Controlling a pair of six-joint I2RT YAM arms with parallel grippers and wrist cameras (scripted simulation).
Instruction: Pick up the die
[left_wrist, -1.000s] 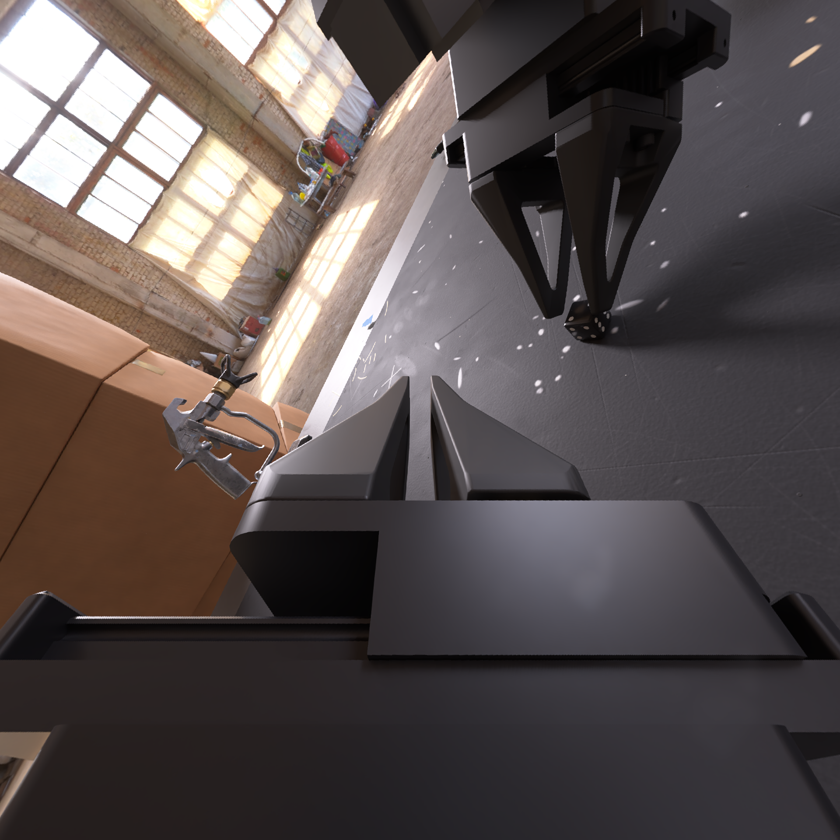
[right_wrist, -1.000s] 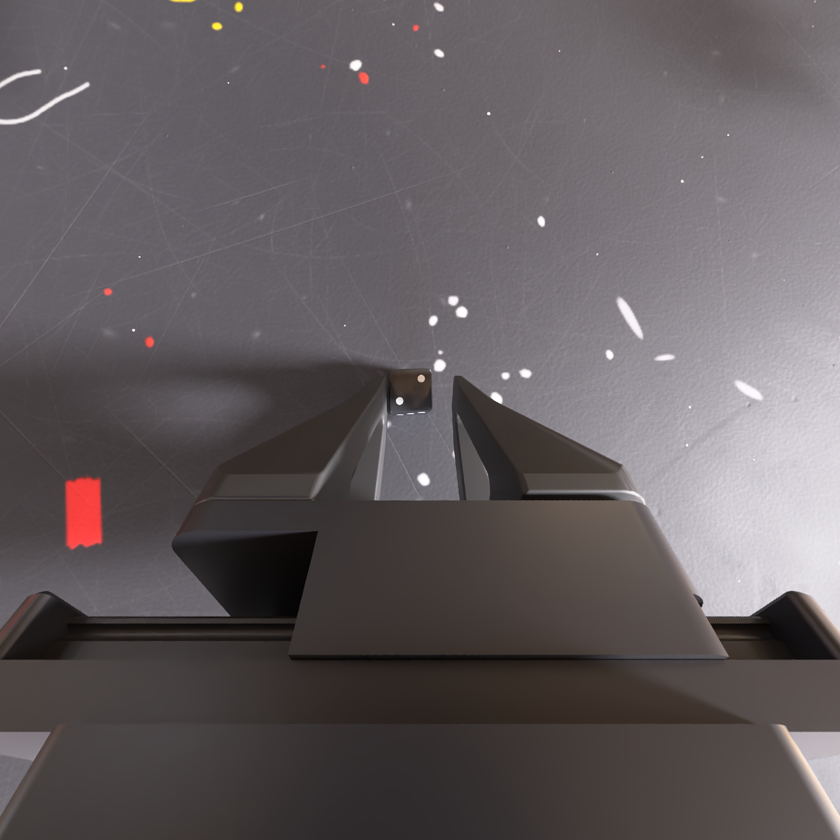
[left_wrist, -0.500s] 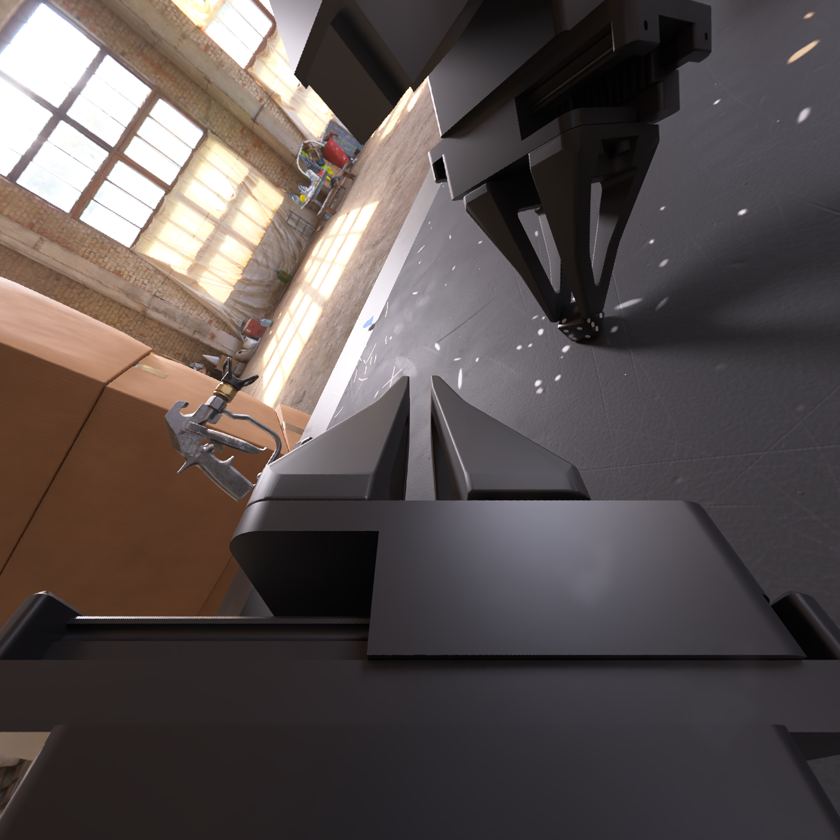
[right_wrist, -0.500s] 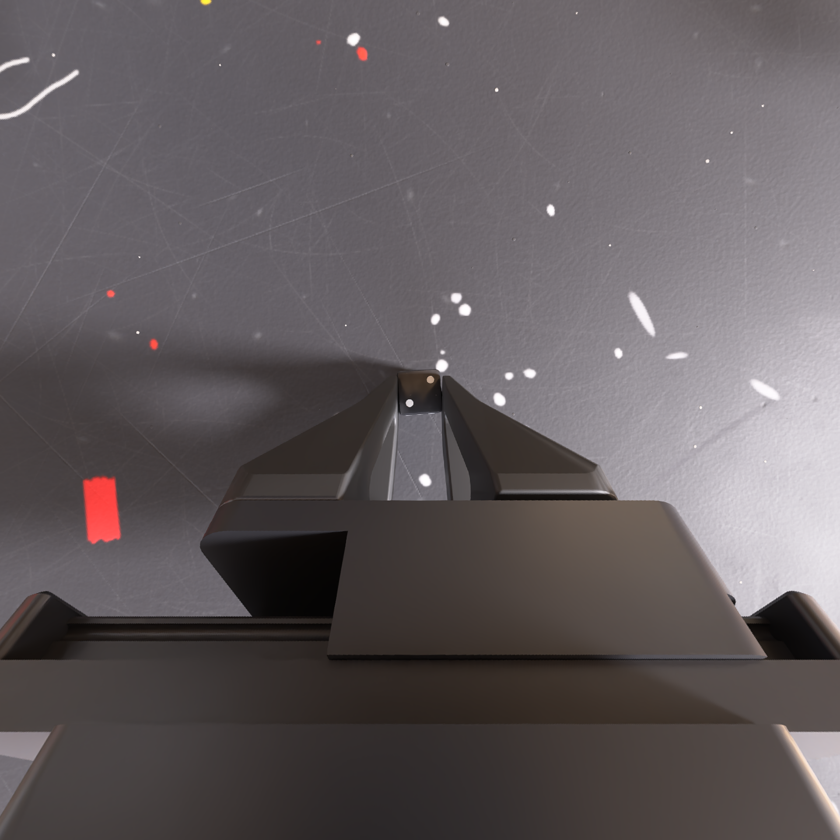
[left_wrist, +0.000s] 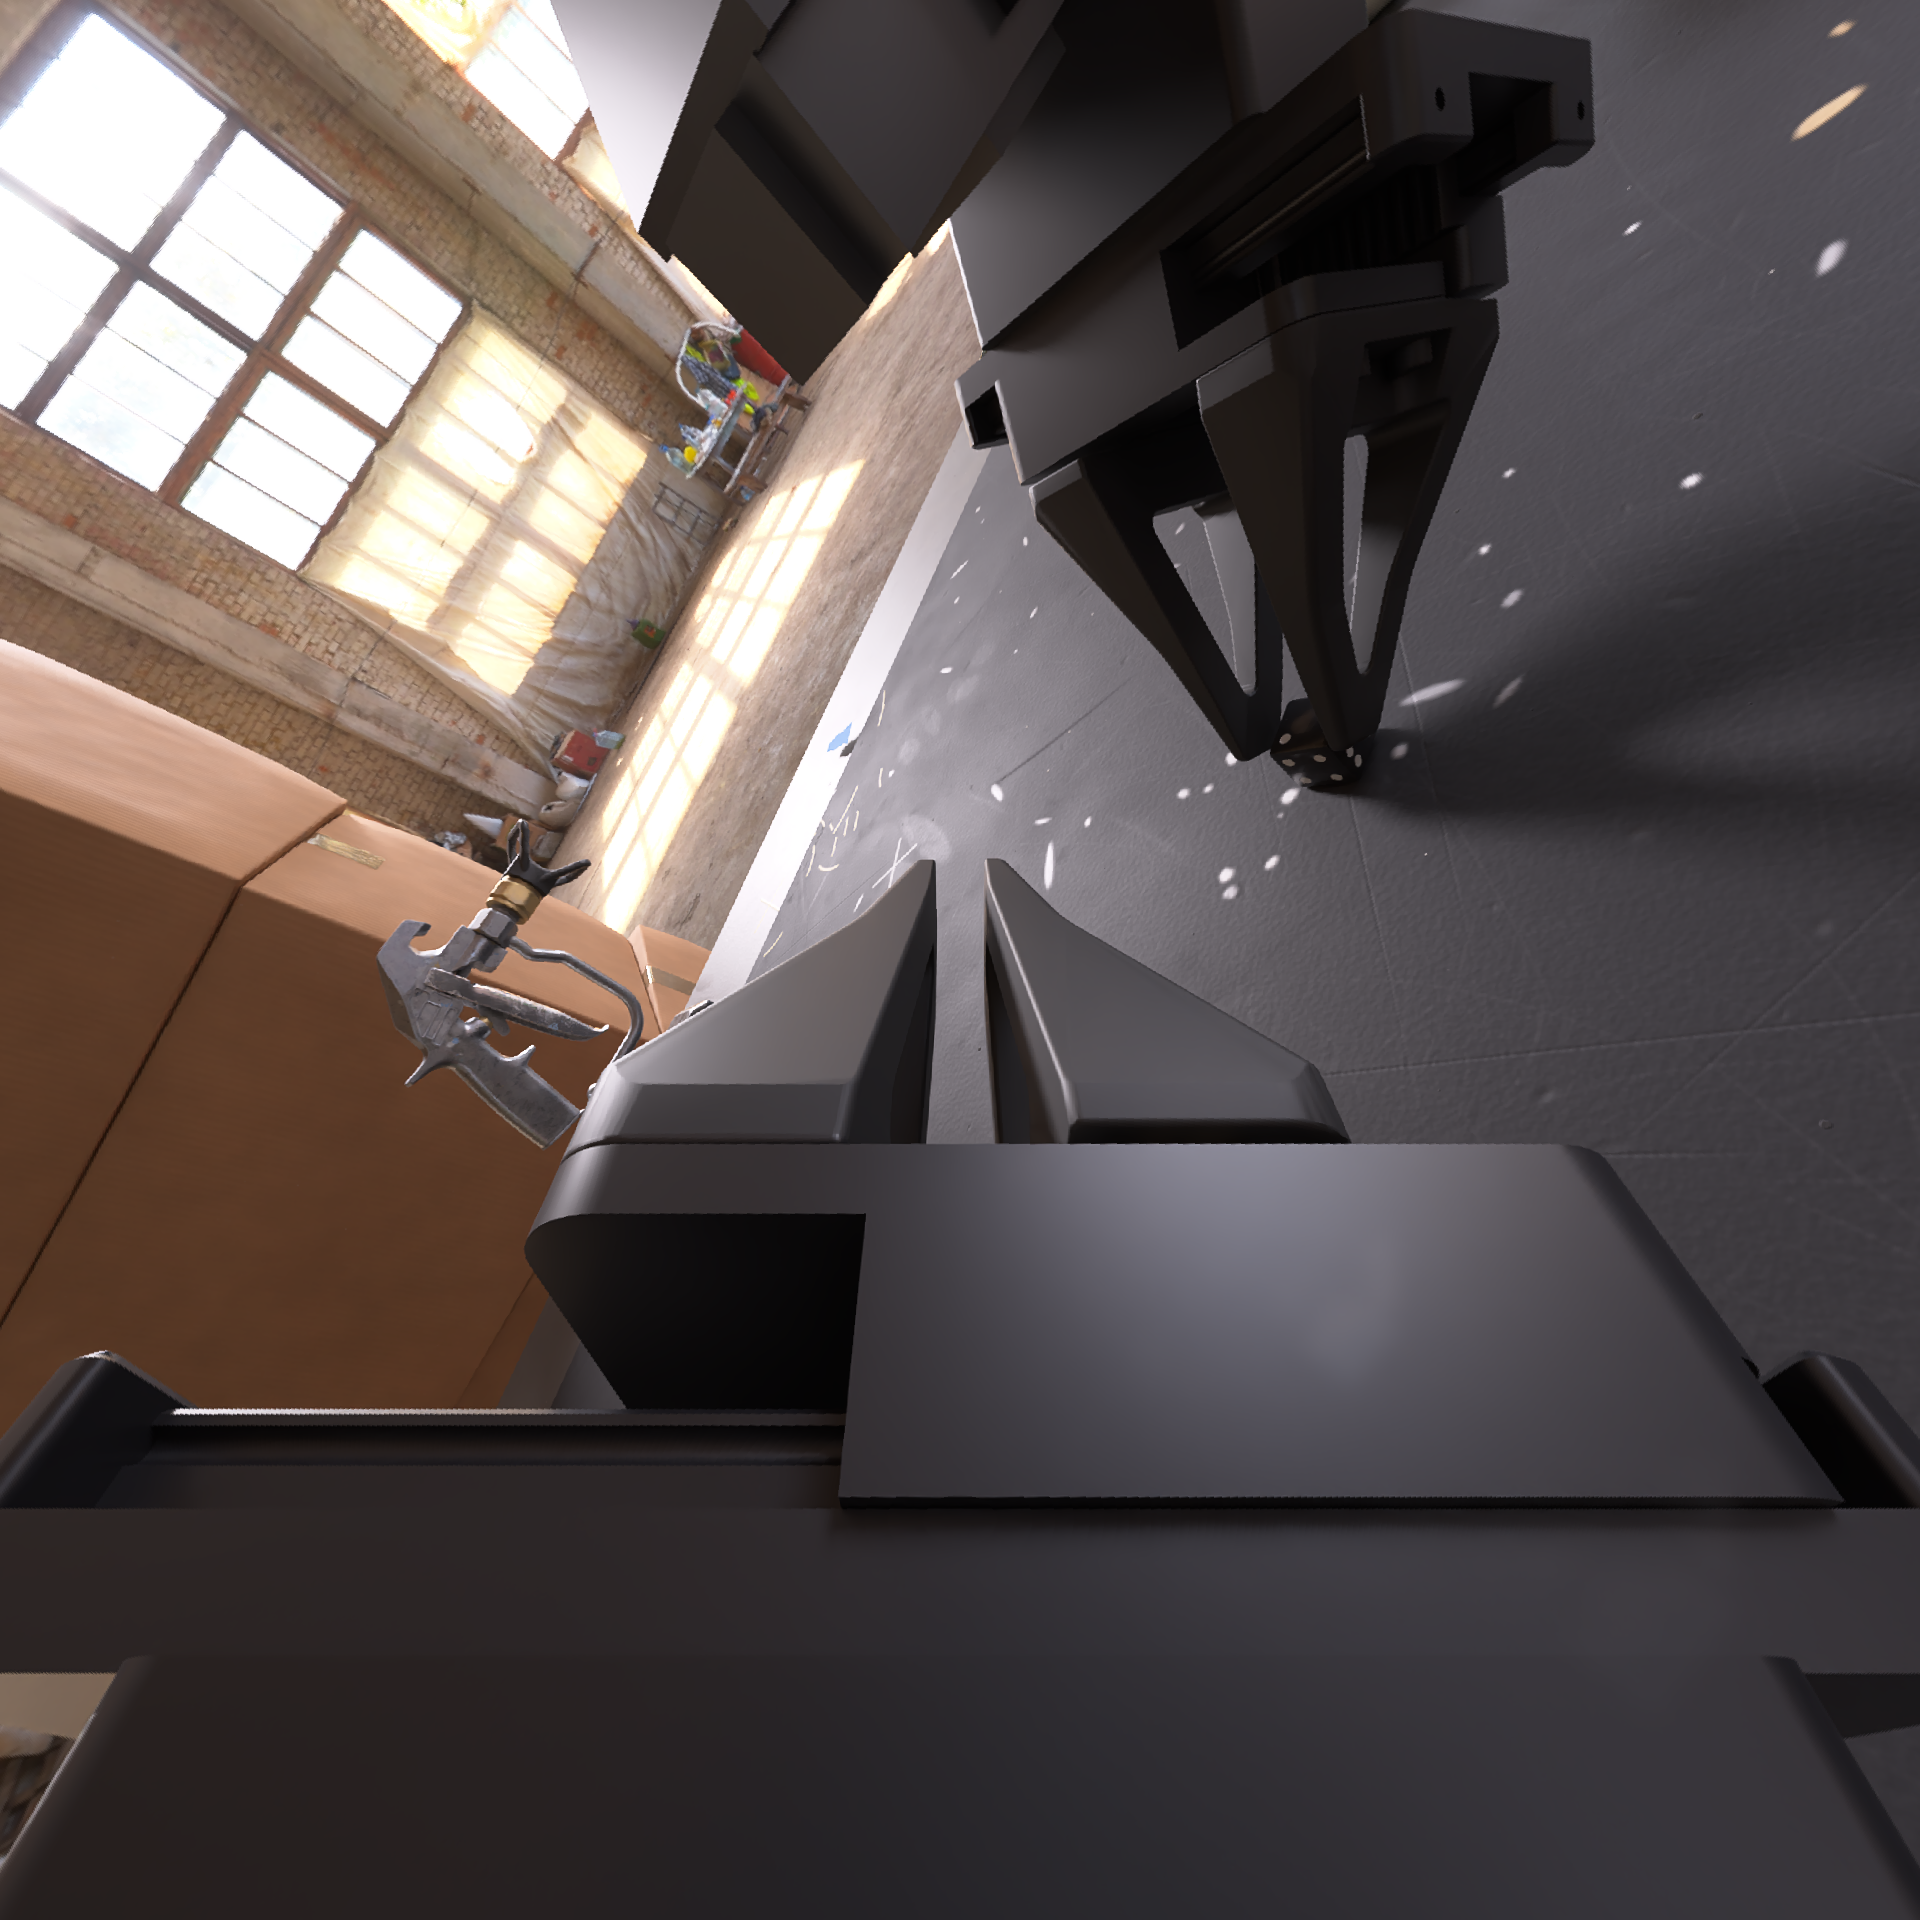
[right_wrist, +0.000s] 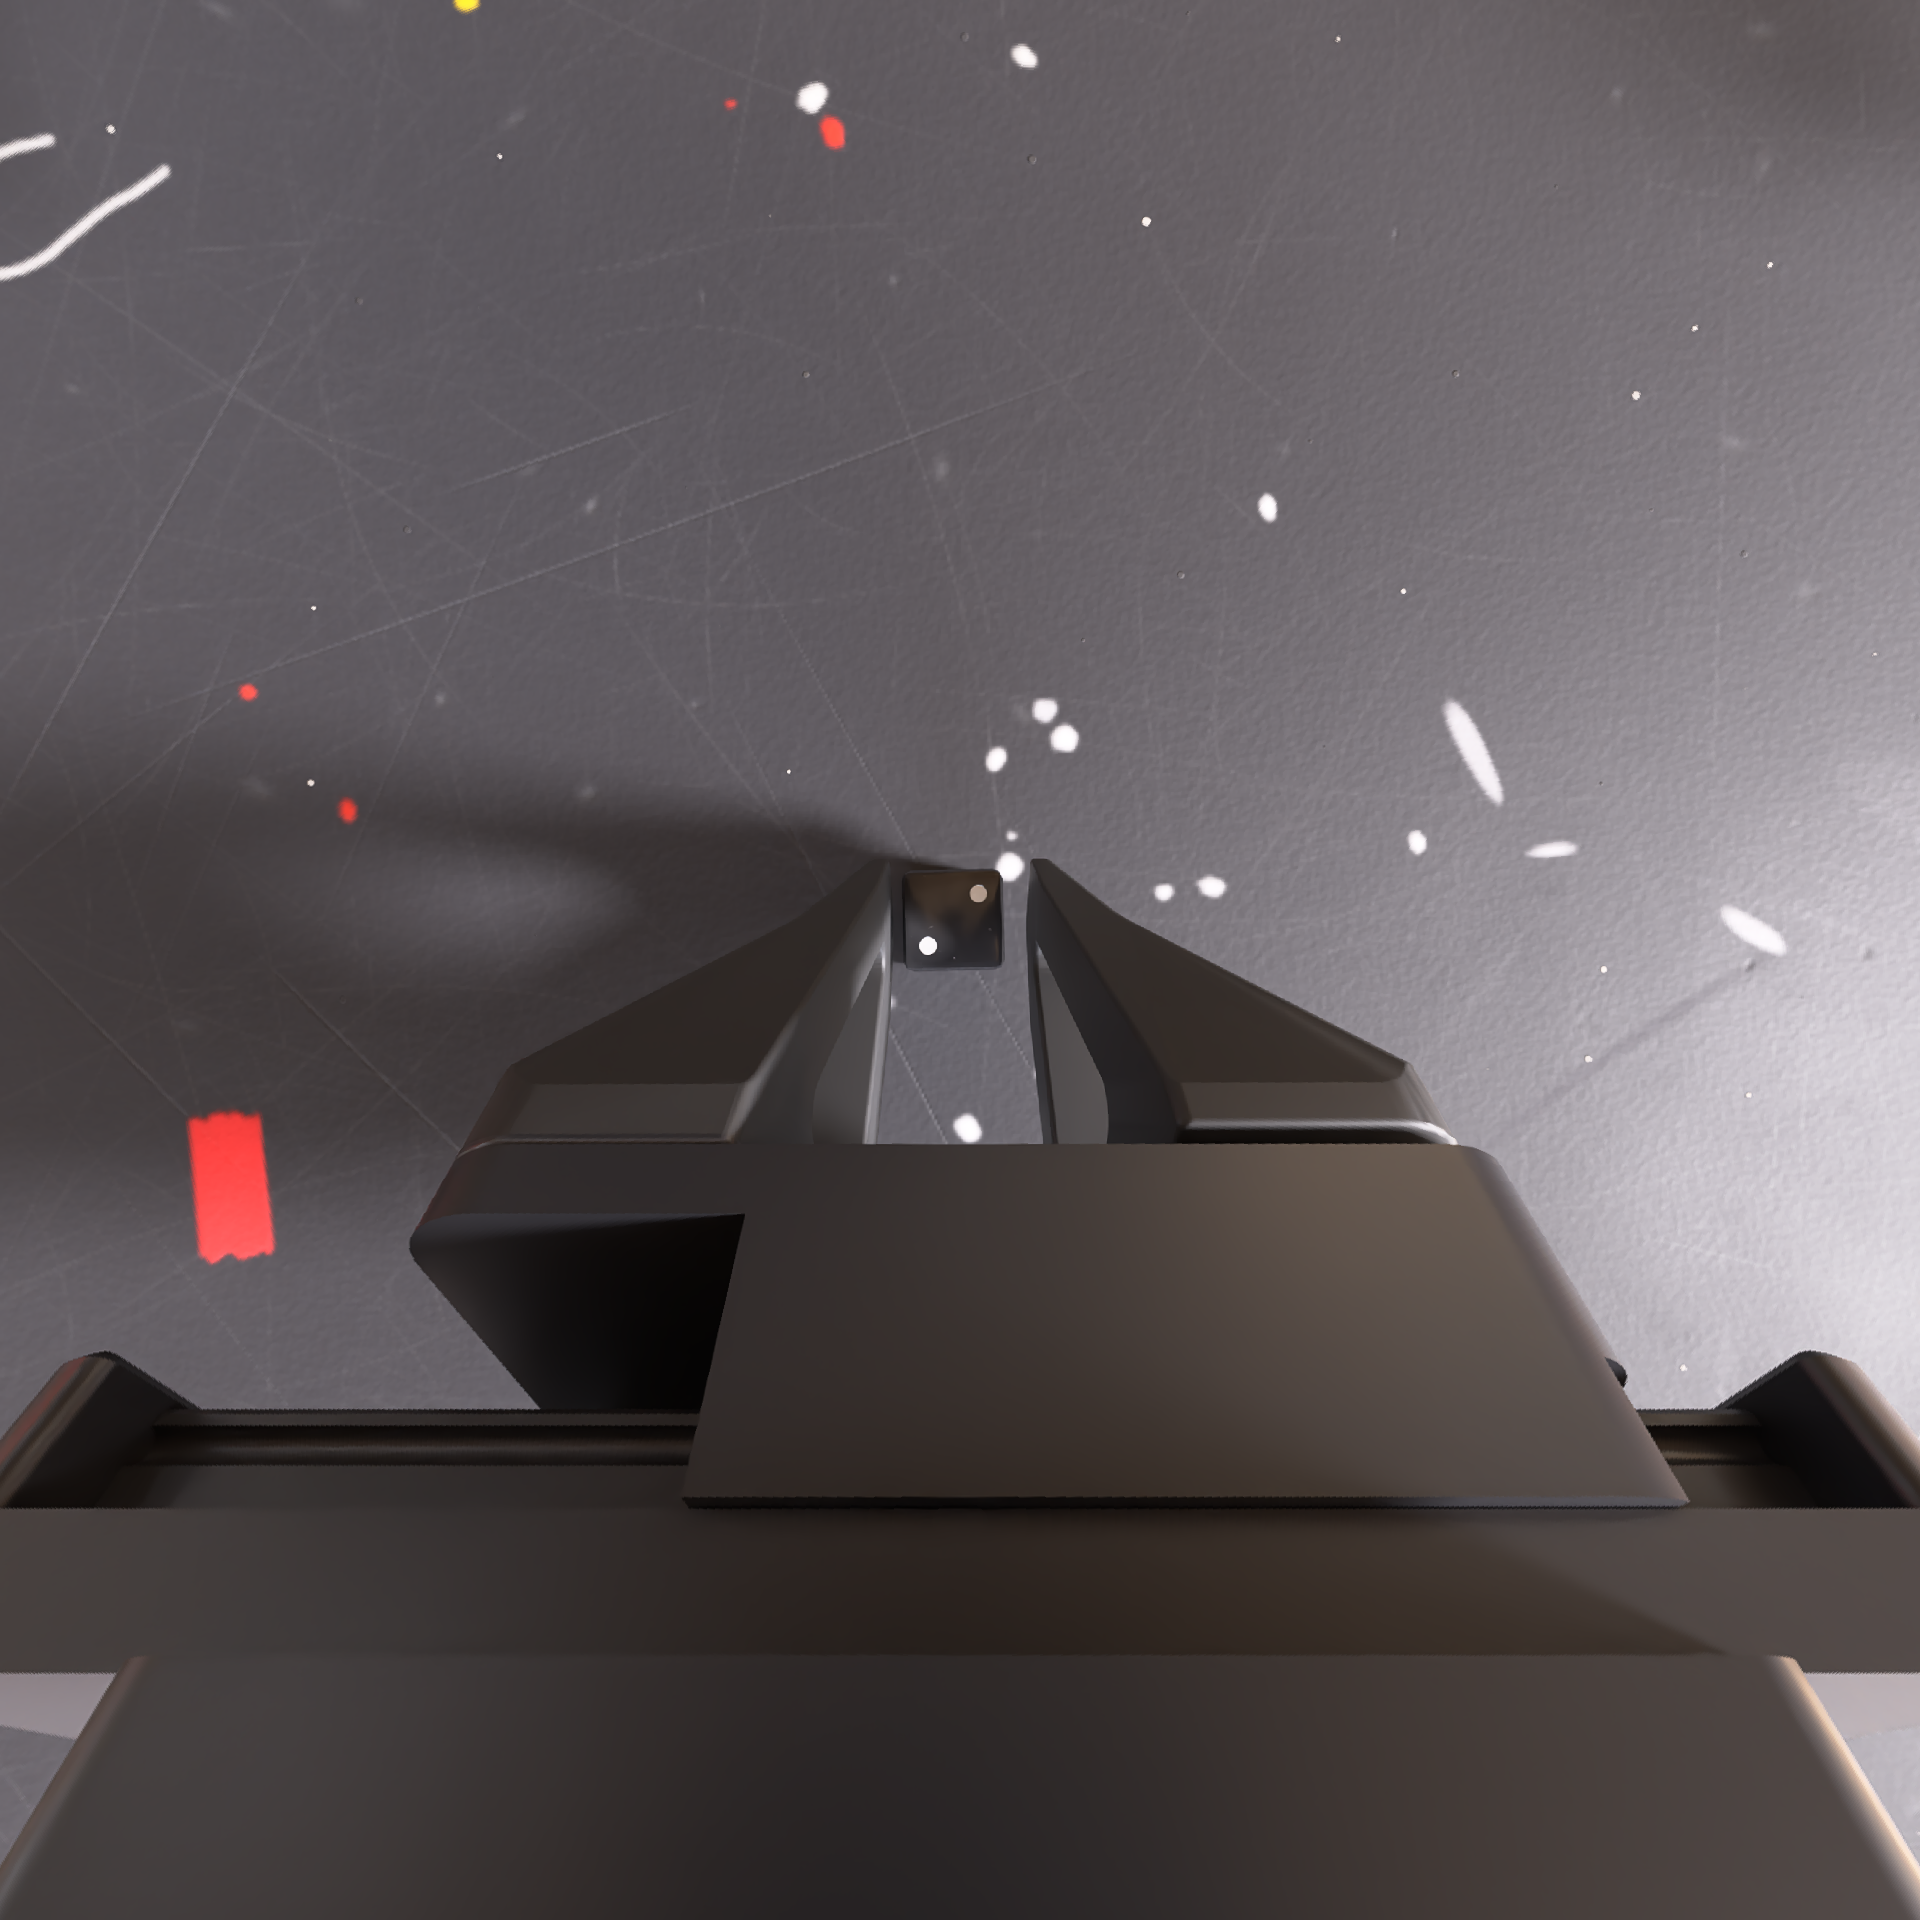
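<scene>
The die (right_wrist: 951, 920) is small and black with white pips. It lies on the dark grey table (right_wrist: 1351, 416) between my right gripper's (right_wrist: 961, 868) fingertips. The left finger touches it or nearly does, and a thin gap shows between the die and the right finger. The left wrist view shows the same die (left_wrist: 1317, 762) on the table under the right gripper (left_wrist: 1299, 743), which points down at it. My left gripper (left_wrist: 958, 868) hangs low over the table, nearer and to the left of the die. Its fingers are nearly together and hold nothing.
A metal spray gun (left_wrist: 488, 1008) lies on brown cardboard boxes (left_wrist: 156, 987) beyond the table's left edge (left_wrist: 831, 748). A red tape mark (right_wrist: 231, 1184) and paint specks dot the table. Brick walls and windows stand far off.
The right gripper's fingers closed in on the die half a second ago and now stand slightly wider again. The die has stayed in place. The left gripper has not moved.
</scene>
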